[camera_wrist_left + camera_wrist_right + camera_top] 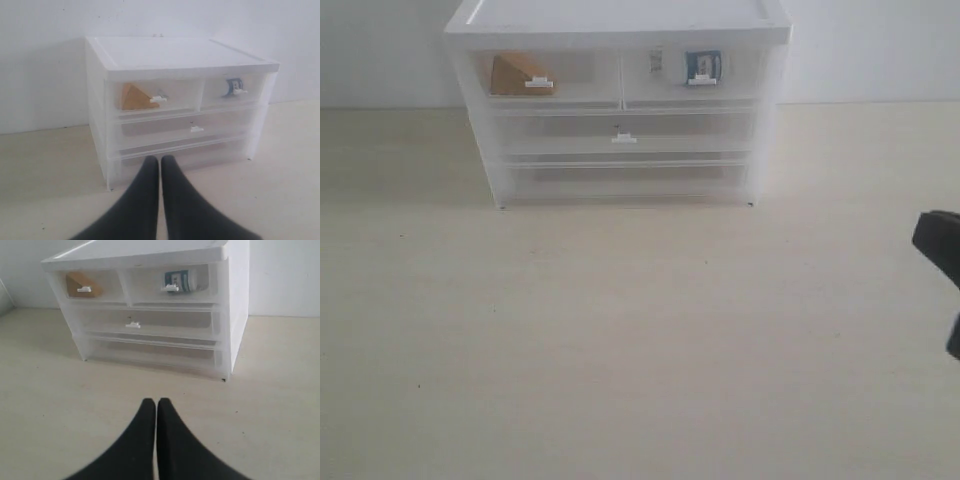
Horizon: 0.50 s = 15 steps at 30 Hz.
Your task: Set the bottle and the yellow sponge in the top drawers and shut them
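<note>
The white-framed chest stands at the back of the table. Its top left drawer is pushed in and holds the yellow sponge, orange-tan through the plastic. The top right drawer is also pushed in, with the bottle lying inside. In the left wrist view the sponge and bottle show behind the drawer fronts. My left gripper is shut and empty, in front of the chest. My right gripper is shut and empty, farther back; only a dark part of that arm shows in the exterior view.
Two full-width drawers sit below the top pair; the middle drawer has a white tab handle and both look pushed in. A pale wall rises behind the chest. The light wooden table stretches in front.
</note>
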{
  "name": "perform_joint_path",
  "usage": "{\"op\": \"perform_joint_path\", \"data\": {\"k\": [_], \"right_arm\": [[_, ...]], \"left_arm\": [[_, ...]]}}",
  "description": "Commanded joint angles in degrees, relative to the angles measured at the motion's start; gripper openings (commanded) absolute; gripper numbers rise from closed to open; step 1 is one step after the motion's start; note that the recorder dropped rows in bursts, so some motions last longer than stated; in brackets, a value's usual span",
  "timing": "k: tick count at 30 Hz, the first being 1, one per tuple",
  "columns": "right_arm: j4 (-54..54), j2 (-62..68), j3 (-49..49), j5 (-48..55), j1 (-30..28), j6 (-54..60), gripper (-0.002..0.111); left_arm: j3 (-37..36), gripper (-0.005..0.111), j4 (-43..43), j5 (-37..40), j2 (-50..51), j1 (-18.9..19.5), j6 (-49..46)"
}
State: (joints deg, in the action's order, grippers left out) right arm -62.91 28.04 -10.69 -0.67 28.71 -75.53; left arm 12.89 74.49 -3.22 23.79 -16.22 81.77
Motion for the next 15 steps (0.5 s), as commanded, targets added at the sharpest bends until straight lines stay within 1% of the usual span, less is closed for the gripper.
{"op": "perform_joint_path", "data": {"k": [1,2,3,4,9,15], "right_arm": [[37.2,-8.3,5.9,0.0,-0.1,41.0,0.001],[46.3,-9.6,7.2,-0.2,-0.1,49.5,0.001],[53.6,-10.7,8.5,-0.2,-0.1,55.6,0.001],[58.4,-12.3,10.2,-0.2,-0.1,60.6,0.001],[65.4,-13.2,10.7,1.1,-0.1,67.4,0.001],[65.8,-13.2,10.7,2.2,-0.1,67.4,0.001]], "left_arm": [[-0.3,0.004,-0.1,0.2,0.1,-0.4,-0.3],[-0.3,0.004,-0.1,0.2,0.1,-0.4,-0.3],[-0.3,0.004,-0.1,0.2,0.1,-0.4,-0.3],[-0.3,0.004,-0.1,0.2,0.1,-0.4,-0.3],[-0.3,0.004,-0.1,0.2,0.1,-0.4,-0.3],[-0.3,0.004,-0.1,-0.3,0.1,-0.4,-0.3]]}}
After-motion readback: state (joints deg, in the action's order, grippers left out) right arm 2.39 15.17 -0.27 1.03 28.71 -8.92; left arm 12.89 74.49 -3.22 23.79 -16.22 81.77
